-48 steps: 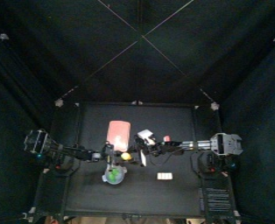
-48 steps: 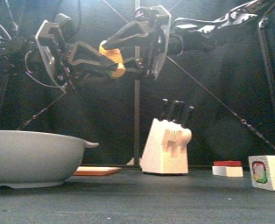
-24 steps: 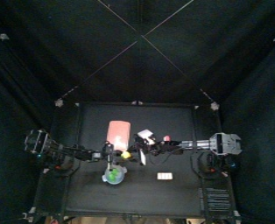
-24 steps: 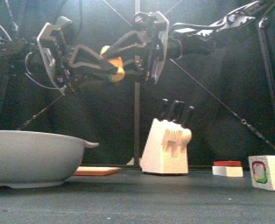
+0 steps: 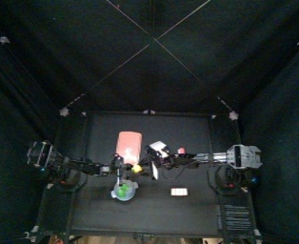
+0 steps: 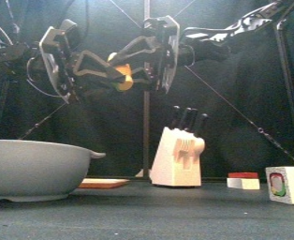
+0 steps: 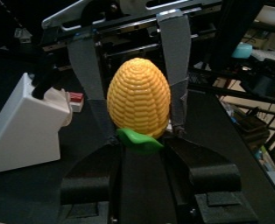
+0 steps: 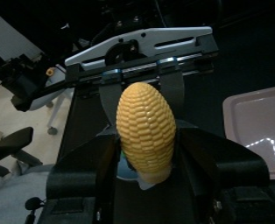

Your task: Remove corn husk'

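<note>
A yellow corn cob hangs in the air between my two grippers, above the table's left half. In the left wrist view the cob stands between my left gripper's jaws, which are shut on its base. A small piece of green corn husk shows there. My right gripper is shut on the cob from the other end, with a pale scrap at its base. In the top view the cob lies between the left gripper and the right gripper.
A teal-green dish sits below the grippers, seen as a grey bowl at the front left. A red board, a white knife block and small white-and-pink blocks stand on the table.
The right gripper has narrowed its jaws onto the cob. The cob has shifted slightly lower between the two grippers. The left gripper has stayed shut on it.
</note>
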Robot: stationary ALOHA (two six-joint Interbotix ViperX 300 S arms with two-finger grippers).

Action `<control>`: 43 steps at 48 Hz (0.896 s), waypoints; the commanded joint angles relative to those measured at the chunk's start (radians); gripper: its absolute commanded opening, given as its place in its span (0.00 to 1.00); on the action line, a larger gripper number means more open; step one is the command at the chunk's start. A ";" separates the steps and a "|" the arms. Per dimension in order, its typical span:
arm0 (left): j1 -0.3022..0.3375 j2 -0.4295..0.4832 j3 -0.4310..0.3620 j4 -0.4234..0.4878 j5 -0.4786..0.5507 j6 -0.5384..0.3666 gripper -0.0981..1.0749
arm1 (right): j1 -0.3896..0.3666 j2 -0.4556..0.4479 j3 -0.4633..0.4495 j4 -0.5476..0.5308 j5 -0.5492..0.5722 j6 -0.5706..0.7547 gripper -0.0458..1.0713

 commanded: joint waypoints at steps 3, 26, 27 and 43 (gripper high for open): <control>0.000 -0.008 -0.021 0.014 -0.011 0.005 0.71 | 0.005 -0.008 -0.014 0.005 0.002 0.003 0.53; -0.009 -0.023 -0.003 0.063 -0.012 0.012 0.94 | 0.003 -0.058 0.055 0.000 -0.009 0.003 0.53; -0.009 -0.025 -0.002 0.067 -0.015 0.012 0.94 | 0.003 -0.063 0.058 0.000 -0.011 0.003 0.53; -0.003 -0.021 -0.015 0.167 -0.018 0.015 0.94 | 0.005 -0.106 0.110 -0.003 -0.118 0.003 0.53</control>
